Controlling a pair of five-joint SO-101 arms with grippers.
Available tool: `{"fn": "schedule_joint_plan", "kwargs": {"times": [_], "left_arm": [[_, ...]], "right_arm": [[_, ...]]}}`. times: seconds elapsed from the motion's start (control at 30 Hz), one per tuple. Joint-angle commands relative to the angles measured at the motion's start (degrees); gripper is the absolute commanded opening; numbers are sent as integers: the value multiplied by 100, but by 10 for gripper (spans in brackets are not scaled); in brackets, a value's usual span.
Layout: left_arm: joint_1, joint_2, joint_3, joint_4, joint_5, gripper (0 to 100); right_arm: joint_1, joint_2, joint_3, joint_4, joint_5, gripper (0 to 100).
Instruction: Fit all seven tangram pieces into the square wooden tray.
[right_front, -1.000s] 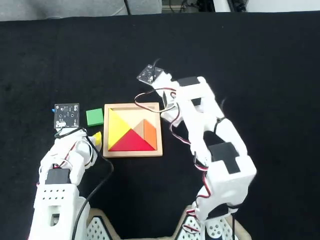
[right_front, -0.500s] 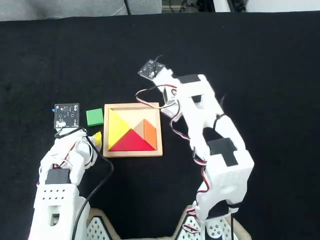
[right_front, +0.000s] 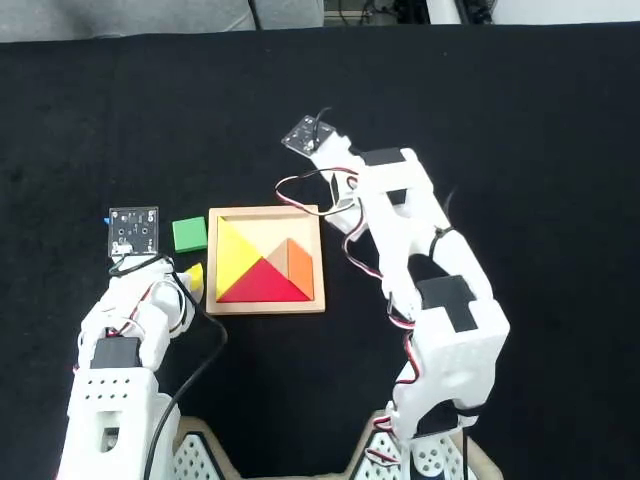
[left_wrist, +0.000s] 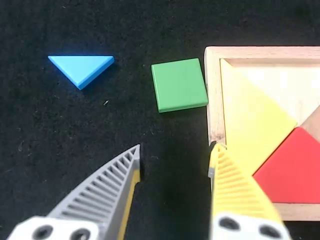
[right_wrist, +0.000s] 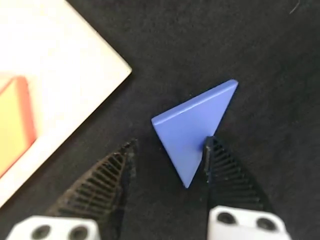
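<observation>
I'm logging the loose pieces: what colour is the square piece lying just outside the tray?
The square piece is green, clearest in the left wrist view.

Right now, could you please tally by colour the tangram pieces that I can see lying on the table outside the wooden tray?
green square: 1
light blue triangle: 1
darker blue triangle: 1
Total: 3

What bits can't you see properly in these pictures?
High view: the left arm's wrist covers most of the light blue triangle piece.
Left wrist view: the picture's edge cuts off the square wooden tray.
Right wrist view: a black finger overlaps the dark blue triangle piece; touching or not, unclear.
</observation>
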Motion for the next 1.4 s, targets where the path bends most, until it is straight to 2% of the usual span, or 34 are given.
{"fn": "schedule_joint_plan", "kwargs": {"times": [0.0, 0.27, 0.77, 0.87, 0.93, 1.2, 1.37], "left_arm": [[75, -70, -31, -35, -44, 223], [75, -70, -31, -35, -44, 223], [75, -70, -22, -35, -44, 223], [75, -70, -22, -35, -44, 223], [75, -70, -22, -35, -44, 223], [75, -70, -22, -35, -44, 223], [75, -70, -22, -35, -44, 223]], "right_arm": [[-88, 4, -338, -105, -35, 219], [-114, 576, -716, -44, -62, 216], [-18, 620, -743, -97, -26, 170], [105, 514, -831, -53, -123, 173], [158, 251, -954, 105, -440, 174], [-387, -215, -673, 158, -545, 174], [-299, 136, -655, -141, -545, 174]]}}
